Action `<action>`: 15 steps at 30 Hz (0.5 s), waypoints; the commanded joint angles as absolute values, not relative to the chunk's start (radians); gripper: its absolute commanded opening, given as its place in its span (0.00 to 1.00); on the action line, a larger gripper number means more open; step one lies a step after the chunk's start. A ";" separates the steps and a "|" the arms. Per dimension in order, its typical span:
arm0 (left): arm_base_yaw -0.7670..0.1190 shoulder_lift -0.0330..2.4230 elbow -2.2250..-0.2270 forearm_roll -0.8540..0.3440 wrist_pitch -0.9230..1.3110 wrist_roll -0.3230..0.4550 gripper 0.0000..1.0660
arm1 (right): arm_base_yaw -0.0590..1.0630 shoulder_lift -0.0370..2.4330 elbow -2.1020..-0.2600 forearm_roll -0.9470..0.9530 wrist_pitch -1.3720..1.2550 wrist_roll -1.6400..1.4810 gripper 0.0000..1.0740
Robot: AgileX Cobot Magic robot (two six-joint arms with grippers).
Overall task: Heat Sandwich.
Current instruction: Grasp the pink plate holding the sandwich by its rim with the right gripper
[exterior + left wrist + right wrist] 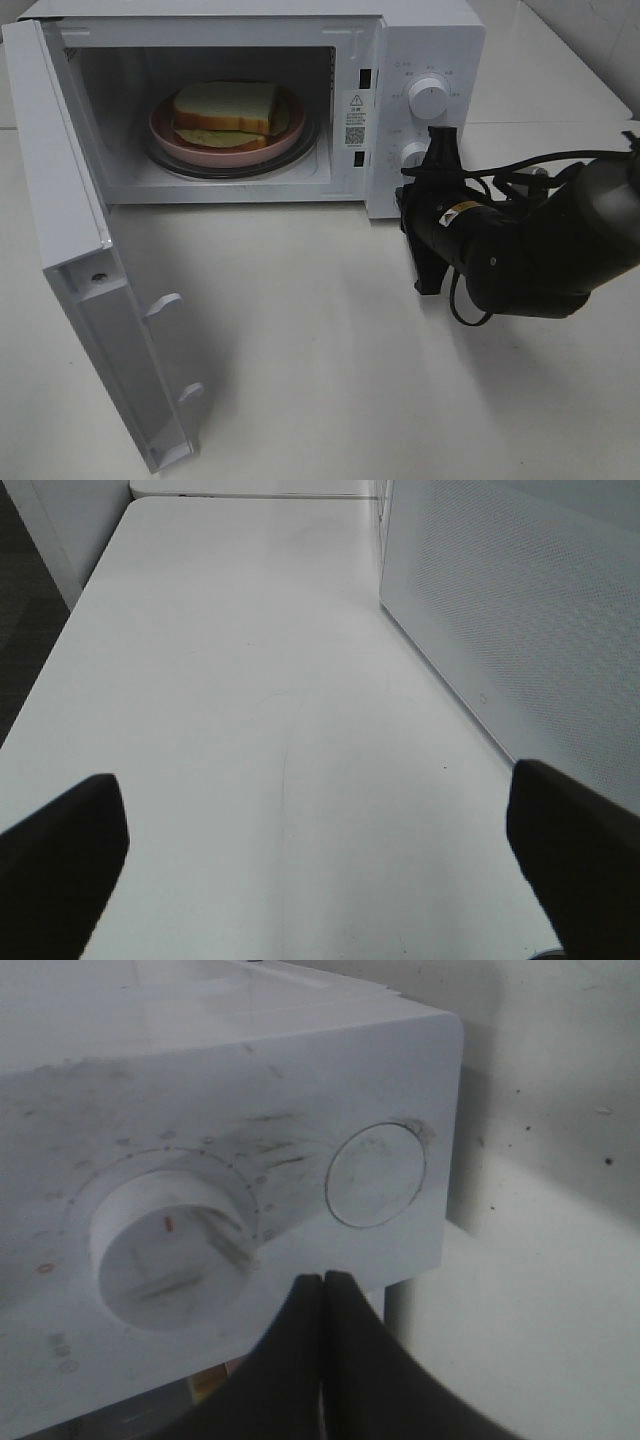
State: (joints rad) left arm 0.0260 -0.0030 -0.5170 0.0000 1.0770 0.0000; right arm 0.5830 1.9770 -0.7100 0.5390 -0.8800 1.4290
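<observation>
1. Microwave door (85, 250), left of the overhead frame: stands wide open, so the cavity is exposed. In my judgement it must be closed before heating.
2. Left gripper (320, 865): fingers spread wide, holding nothing, over bare worktop (250, 680), apparently idle.
3. Sandwich (225, 103), upper centre-left: inside the cavity on a pink plate (160, 128), so loading looks finished. It has two thick white slices, a tan crust and pale green filling, stacked slightly askew.
4. Right gripper (322, 1285): fingers pressed together, empty, close under the lower knob (413, 155), seemingly positioned for the dial. Contact cannot be told.
</observation>
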 commanded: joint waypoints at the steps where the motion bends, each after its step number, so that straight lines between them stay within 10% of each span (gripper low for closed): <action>1: 0.029 -0.012 -0.516 0.000 1.067 0.000 0.92 | 0.586 1.911 -0.679 0.531 -0.831 1.364 0.00; 15: 0.029 -0.012 -0.516 0.000 1.067 0.000 0.92 | 0.584 1.702 -0.664 0.254 -0.404 1.139 0.02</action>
State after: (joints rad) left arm 0.0260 -0.0030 -0.5170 0.0000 1.0770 0.0000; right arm 0.5830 1.7380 -0.6530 0.3700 -0.4850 1.1600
